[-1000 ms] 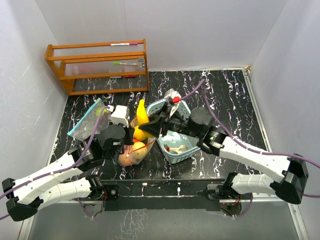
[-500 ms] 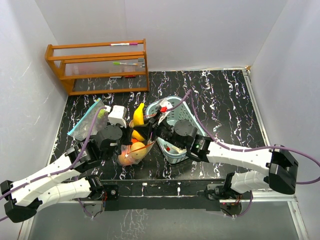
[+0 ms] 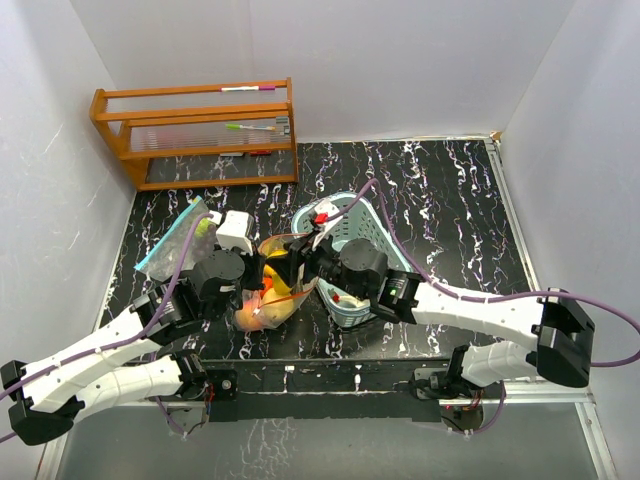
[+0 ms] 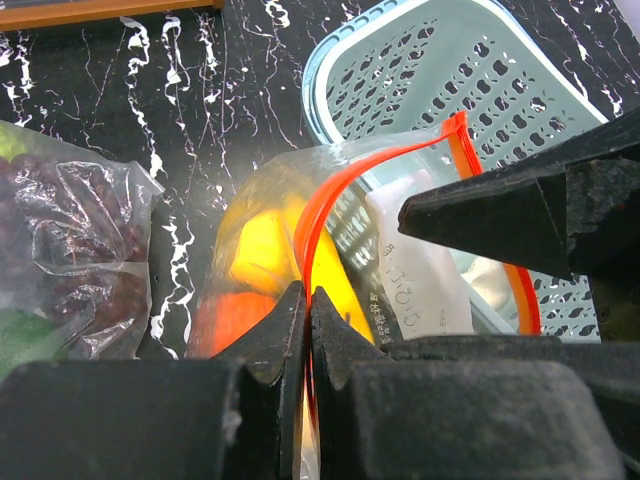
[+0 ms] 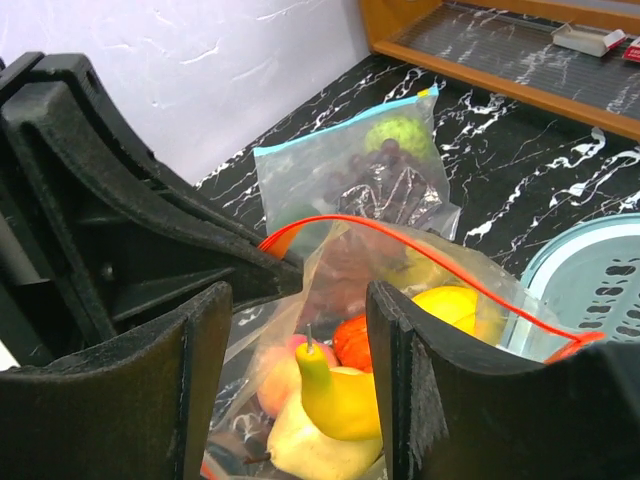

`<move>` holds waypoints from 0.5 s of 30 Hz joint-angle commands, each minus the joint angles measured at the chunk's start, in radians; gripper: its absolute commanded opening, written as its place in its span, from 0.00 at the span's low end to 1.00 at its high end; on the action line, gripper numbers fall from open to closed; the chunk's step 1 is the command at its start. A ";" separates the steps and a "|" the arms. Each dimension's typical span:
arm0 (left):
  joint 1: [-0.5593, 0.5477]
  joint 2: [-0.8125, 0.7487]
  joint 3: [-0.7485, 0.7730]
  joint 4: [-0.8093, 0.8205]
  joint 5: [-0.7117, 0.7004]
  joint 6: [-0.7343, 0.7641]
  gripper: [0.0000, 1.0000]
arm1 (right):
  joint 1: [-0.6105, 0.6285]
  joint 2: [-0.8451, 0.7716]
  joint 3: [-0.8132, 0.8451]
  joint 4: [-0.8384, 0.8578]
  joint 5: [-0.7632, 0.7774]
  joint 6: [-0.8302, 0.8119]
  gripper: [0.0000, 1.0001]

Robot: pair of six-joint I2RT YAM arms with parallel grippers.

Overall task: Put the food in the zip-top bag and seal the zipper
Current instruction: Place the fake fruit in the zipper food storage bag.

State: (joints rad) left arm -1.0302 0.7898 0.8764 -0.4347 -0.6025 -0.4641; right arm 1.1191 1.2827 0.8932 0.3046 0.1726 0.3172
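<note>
Right wrist view: the food (image 5: 335, 395) is in the zip-top bag (image 5: 440, 265). A yellow stemmed piece lies on top, with orange and peach-coloured pieces packed in beside it.
Food, location: inside the bag, which is on the black marble table (image 3: 450, 200) between the two arms, near the front edge.
Bag mouth: it gapes open. The orange-red zipper strip arches up and over the fruit and its two sides are not pressed together.
Left gripper (image 4: 305, 295): clamped tight on the bag's zipper rim. In the left wrist view the orange strip rises straight out from between the two closed fingers.
Right gripper (image 5: 300, 300): its fingers are spread apart and poised right over the bag's mouth, with nothing pinched between them. The yellow piece shows through the gap below.
Arms: the two grippers meet over the bag, the left from the bag's left side and the right from its right.
Basket (image 3: 375, 225): pale teal lattice, just right of the bag and partly covered by the right arm. It is not clear whether bag and basket touch.
Second bag (image 3: 180, 240): it has a blue zipper and holds a green piece and dark grapes. It lies on the table to the left of the left gripper.
Wooden rack (image 3: 195, 135): far left corner by the wall, well apart from the action.
</note>
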 commanded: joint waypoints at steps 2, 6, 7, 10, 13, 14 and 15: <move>0.004 -0.019 0.014 0.004 -0.013 0.007 0.00 | 0.023 -0.047 0.039 -0.007 -0.010 0.010 0.58; 0.004 -0.023 0.016 -0.002 -0.016 0.008 0.00 | 0.027 -0.145 0.028 -0.049 0.030 0.008 0.59; 0.003 -0.024 0.020 -0.005 -0.015 0.008 0.00 | 0.027 -0.173 0.027 -0.089 0.063 0.012 0.59; 0.003 -0.028 0.022 -0.012 -0.011 0.008 0.00 | 0.026 -0.242 0.047 -0.248 0.211 0.039 0.58; 0.004 -0.034 0.022 -0.013 -0.007 0.007 0.00 | 0.025 -0.251 0.121 -0.519 0.398 0.121 0.60; 0.003 -0.035 0.023 -0.015 -0.005 0.007 0.00 | 0.025 -0.243 0.148 -0.609 0.435 0.148 0.60; 0.003 -0.036 0.026 -0.016 -0.004 0.007 0.00 | 0.025 -0.232 0.172 -0.696 0.456 0.173 0.60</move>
State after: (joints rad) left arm -1.0302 0.7769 0.8764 -0.4427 -0.6022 -0.4641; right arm 1.1446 1.0336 0.9592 -0.0387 0.4038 0.3836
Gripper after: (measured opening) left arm 0.010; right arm 0.595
